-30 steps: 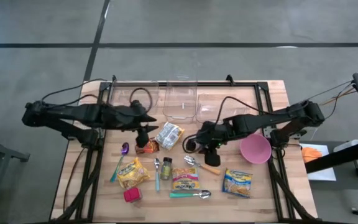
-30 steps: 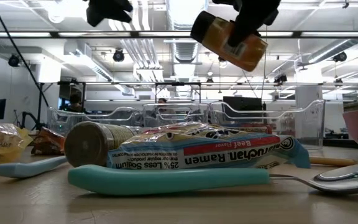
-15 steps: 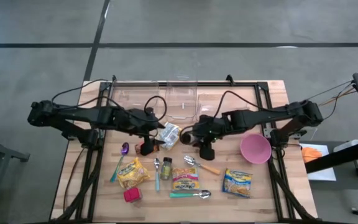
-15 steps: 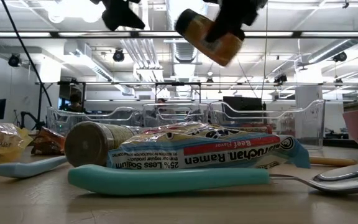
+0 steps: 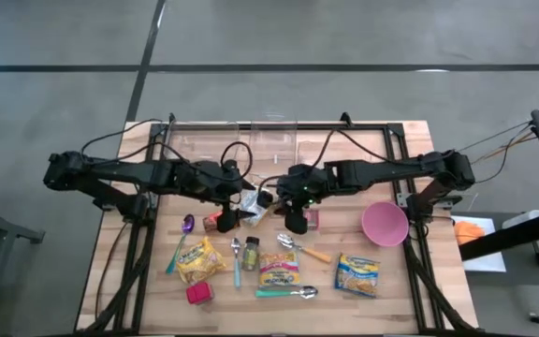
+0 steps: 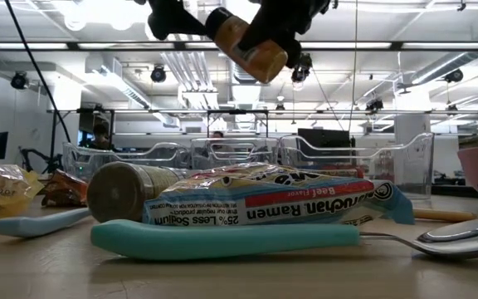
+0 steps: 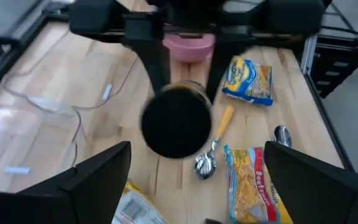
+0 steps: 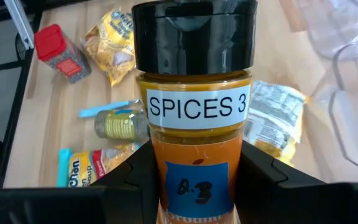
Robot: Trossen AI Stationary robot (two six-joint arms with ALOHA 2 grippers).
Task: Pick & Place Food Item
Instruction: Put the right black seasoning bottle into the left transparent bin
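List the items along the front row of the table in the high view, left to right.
Purple spoon → yellow snack bag → red-capped jar → teal spoon → green spice jar → ramen packet → yellow noodle packet.

Wooden table, glossy spice jar

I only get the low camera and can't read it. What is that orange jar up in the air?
Observer: Its label reads SPICES 3. It is a spice jar, and the right gripper is shut on it.
Operator: Where's the other gripper?
Observer: The left gripper is open and faces the jar's black lid end-on, not touching it.
Operator: What's near them on the table?
Observer: From above, a pale food packet lies between the two grippers.
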